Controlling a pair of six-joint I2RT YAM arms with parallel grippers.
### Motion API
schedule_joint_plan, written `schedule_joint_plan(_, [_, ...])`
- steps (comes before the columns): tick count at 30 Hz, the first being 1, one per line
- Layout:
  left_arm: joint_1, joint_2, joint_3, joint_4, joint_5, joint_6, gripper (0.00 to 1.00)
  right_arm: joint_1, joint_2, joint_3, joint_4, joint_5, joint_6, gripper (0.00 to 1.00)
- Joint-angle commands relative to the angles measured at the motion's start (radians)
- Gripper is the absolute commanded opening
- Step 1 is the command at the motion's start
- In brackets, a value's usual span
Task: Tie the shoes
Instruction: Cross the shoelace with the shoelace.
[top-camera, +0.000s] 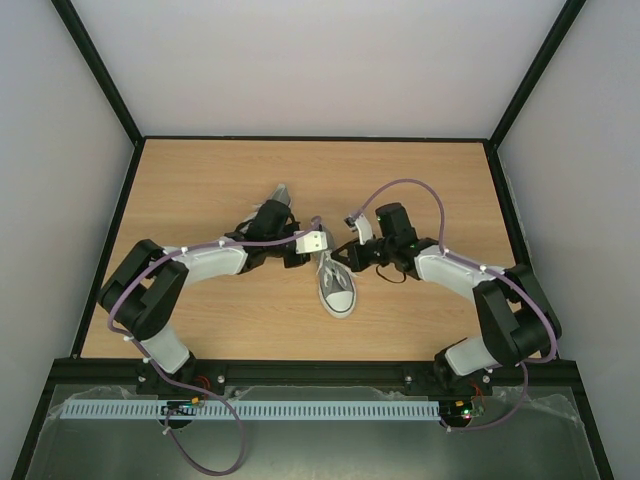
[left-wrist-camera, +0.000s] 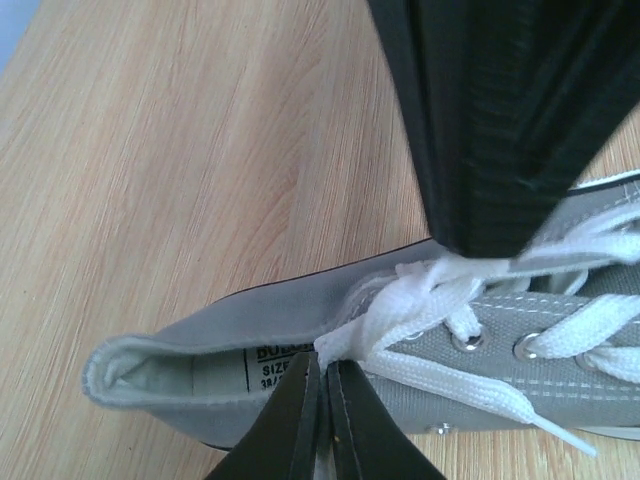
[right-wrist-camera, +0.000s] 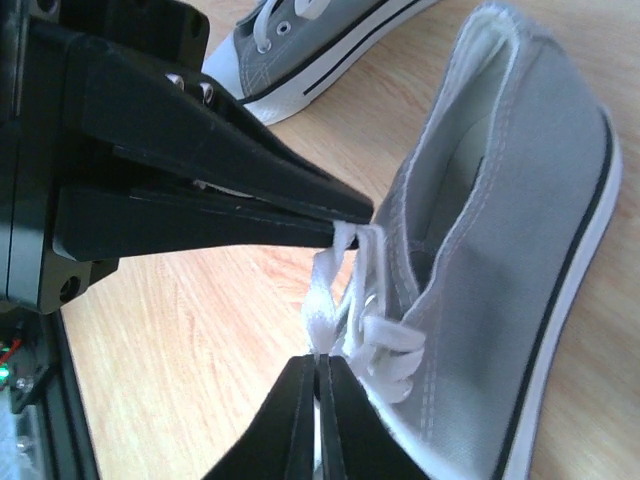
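1. Fingers (left-wrist-camera: 292, 425) of left gripper (left-wrist-camera: 321, 358): pressed fully together, pinching white lace (left-wrist-camera: 345, 335) at the throat of the shoe (left-wrist-camera: 270, 320), beside the tongue's size label (left-wrist-camera: 275, 368).
2. Fingers (right-wrist-camera: 290, 420) of right gripper (right-wrist-camera: 318, 358): likewise clamped tight, nipping another stretch of the same lace, just off the eyelets (left-wrist-camera: 466, 342).
3. Grippers: tips near each other over the one shoe.
4. Shoe: grey canvas, white sole, middle of table (top-camera: 210, 200), toe cap toward the arm bases.
5. Lace: threaded through metal eyelets; one loose end trailing over the shoe's side.
6. Second shoe (top-camera: 280, 192): farther back, partly hidden by left arm (top-camera: 215, 262), apart from the first.
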Motion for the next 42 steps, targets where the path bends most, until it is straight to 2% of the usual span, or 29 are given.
schedule_joint_plan(1, [-0.006, -0.014, 0.000, 0.045, 0.008, -0.029, 0.03, 0.015, 0.015, 0.050, -0.122, -0.030, -0.042, 0.10])
schedule_joint_plan(5, [-0.006, -0.014, -0.004, 0.048, -0.005, -0.017, 0.02, -0.024, -0.035, 0.074, -0.141, -0.041, -0.033, 0.30])
schedule_joint_plan(10, [-0.004, -0.014, -0.004, 0.052, 0.004, -0.006, 0.02, -0.068, -0.058, 0.130, -0.106, -0.049, 0.003, 0.36])
schedule_joint_plan(14, [-0.005, -0.014, -0.004, 0.052, 0.006, 0.000, 0.02, -0.105, 0.031, 0.201, -0.091, 0.017, 0.056, 0.34])
schedule_joint_plan(17, [-0.004, -0.014, -0.007, 0.053, 0.007, 0.001, 0.02, -0.106, 0.144, 0.279, -0.144, 0.065, 0.032, 0.24])
schedule_joint_plan(20, [-0.004, -0.017, -0.011, 0.055, 0.006, 0.002, 0.02, -0.096, 0.222, 0.313, -0.201, -0.037, -0.026, 0.20])
schedule_joint_plan(22, [-0.004, -0.018, -0.015, 0.055, 0.004, 0.005, 0.02, -0.076, 0.229, 0.293, -0.192, -0.099, -0.073, 0.20])
schedule_joint_plan(25, [-0.003, -0.020, -0.021, 0.058, 0.003, 0.009, 0.02, -0.052, 0.230, 0.260, -0.160, -0.113, -0.141, 0.19])
schedule_joint_plan(29, [-0.003, -0.020, -0.022, 0.062, 0.007, 0.008, 0.03, -0.051, 0.249, 0.254, -0.147, -0.150, -0.158, 0.18])
schedule_joint_plan(42, [0.005, -0.023, -0.023, 0.068, 0.016, 0.010, 0.02, -0.048, 0.238, 0.226, -0.191, -0.095, -0.210, 0.12])
